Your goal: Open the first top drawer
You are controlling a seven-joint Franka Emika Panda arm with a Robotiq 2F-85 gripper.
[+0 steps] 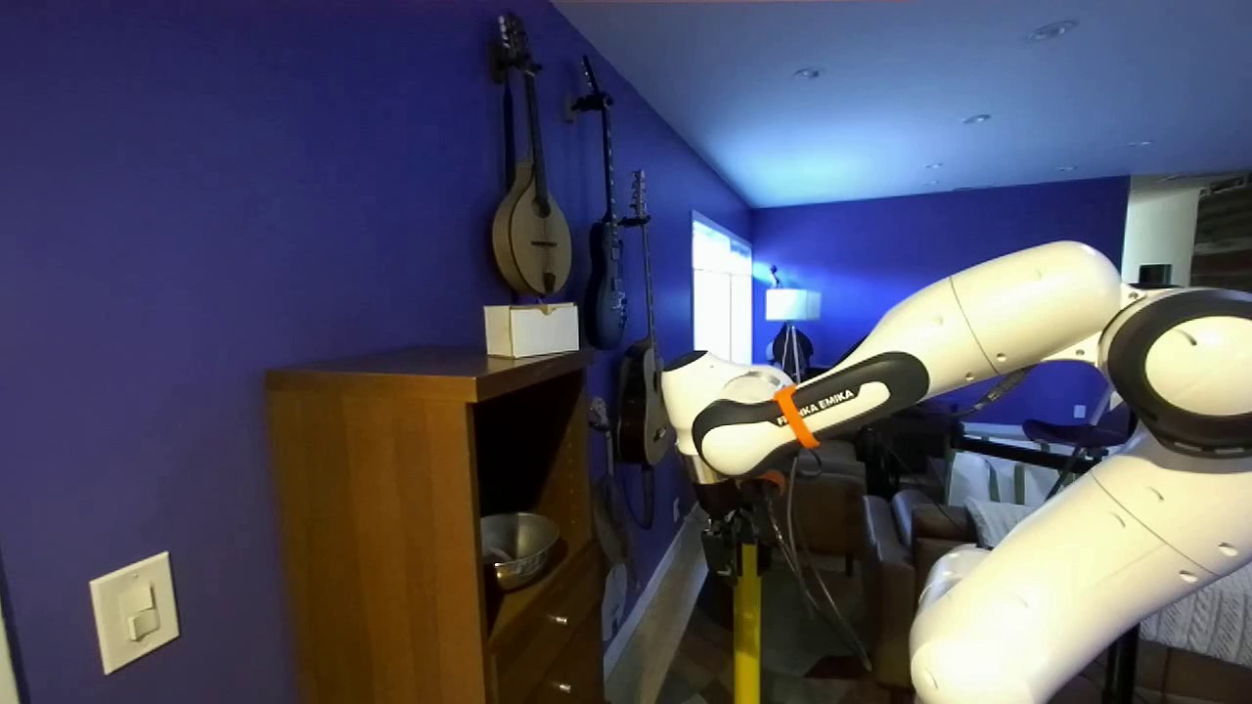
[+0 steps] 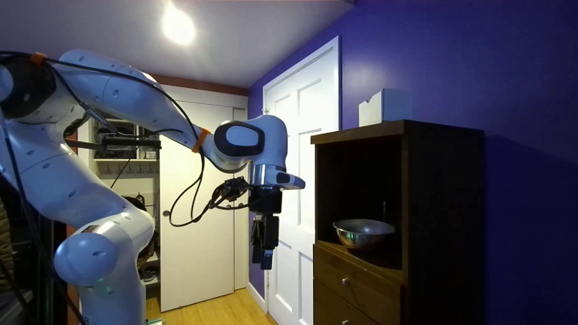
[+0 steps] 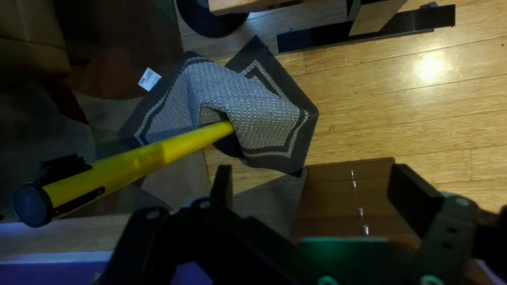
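Note:
The first top drawer is the upper drawer of the brown wooden cabinet, just below the open shelf. It looks shut, with a small silver knob on its brown front. The drawer also shows in an exterior view and in the wrist view, partly hidden by the gripper body. My gripper points down in front of the cabinet, off to one side, apart from the drawer and knob. In the wrist view the fingers stand wide apart with nothing between them. The gripper also shows in an exterior view.
A metal bowl sits on the open shelf. A white box stands on the cabinet top. More drawers with knobs lie below. A yellow post rises from a grey mat. Guitars hang on the blue wall.

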